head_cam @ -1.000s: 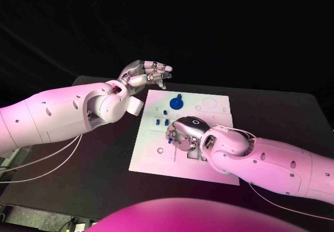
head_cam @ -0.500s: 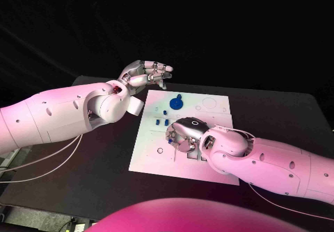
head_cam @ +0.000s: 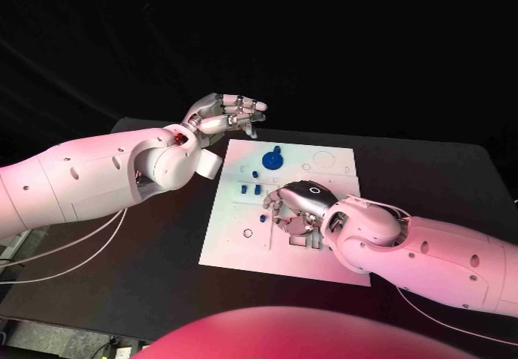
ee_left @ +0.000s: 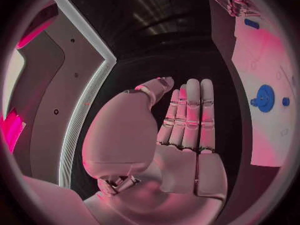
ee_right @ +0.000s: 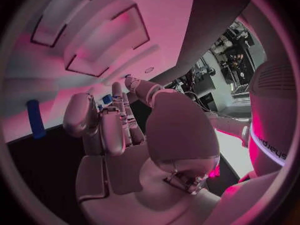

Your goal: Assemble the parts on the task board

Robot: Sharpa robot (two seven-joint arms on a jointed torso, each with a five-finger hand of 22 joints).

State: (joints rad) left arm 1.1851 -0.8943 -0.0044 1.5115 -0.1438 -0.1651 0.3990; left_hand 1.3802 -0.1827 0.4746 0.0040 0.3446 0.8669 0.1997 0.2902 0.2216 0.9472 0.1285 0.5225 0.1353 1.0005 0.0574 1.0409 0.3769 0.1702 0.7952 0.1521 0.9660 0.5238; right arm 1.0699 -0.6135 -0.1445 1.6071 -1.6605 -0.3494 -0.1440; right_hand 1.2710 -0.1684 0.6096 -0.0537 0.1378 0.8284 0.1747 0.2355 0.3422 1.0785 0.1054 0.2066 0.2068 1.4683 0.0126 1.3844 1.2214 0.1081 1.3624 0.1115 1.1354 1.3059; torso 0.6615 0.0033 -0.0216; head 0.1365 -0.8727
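Over the middle of the white task board [head_cam: 243, 224], the right hand [head_cam: 293, 208] hovered palm down with fingers curled; whether it gripped anything I could not tell. Small blue parts [head_cam: 249, 189] lay just beside it, a round blue part [head_cam: 273, 159] farther back. Beyond the board's far-left corner, the left hand [head_cam: 227, 114] was raised, fingers extended, holding nothing.

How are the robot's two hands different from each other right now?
The left hand is raised beyond the task board's far left corner, while the right hand sits low over the board's middle. The left hand's fingers lie straight and together, holding nothing; the right hand's fingers curl down toward the board, and whether they hold a part is hidden. Both are silver hands on white arms.
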